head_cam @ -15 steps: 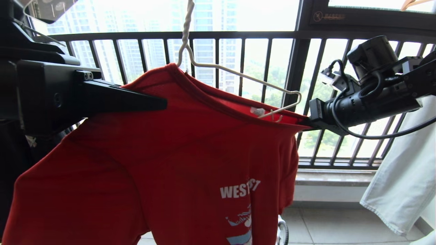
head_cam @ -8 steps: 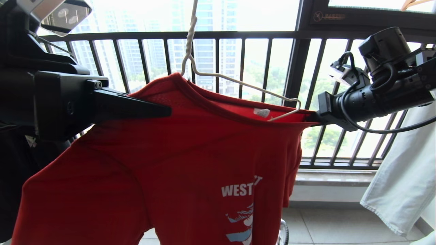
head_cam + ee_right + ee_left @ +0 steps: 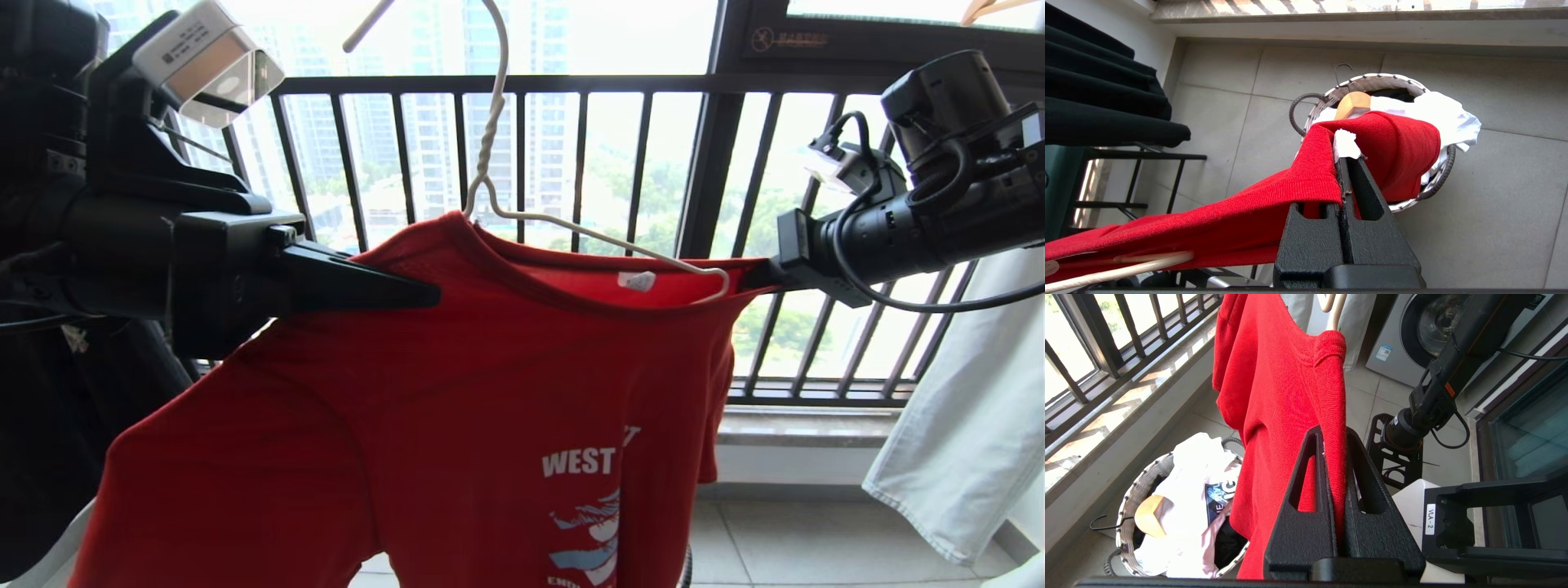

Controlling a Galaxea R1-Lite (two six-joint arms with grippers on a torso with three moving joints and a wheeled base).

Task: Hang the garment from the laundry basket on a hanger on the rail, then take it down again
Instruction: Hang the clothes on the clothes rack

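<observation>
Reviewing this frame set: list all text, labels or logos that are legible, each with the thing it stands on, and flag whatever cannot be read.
"WEST": white lettering on the chest of the red T-shirt; further letters are lost in a fold.
"VLA - 2": small white sticker on the black robot part in the left wrist view.
Unreadable: the line under the shirt's graphic, cut off; the shirt's neck label; the sticker on the left wrist camera; the logo on the window frame; the washing machine's sticker.

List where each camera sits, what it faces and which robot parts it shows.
Head: high, facing the railing; shirt on hanger, left gripper and right gripper pinching it.
Left wrist: behind the left gripper, looking down at basket; right arm shows.
Right wrist: behind the right gripper, looking down.
Both wrist views share shirt and basket.
</observation>
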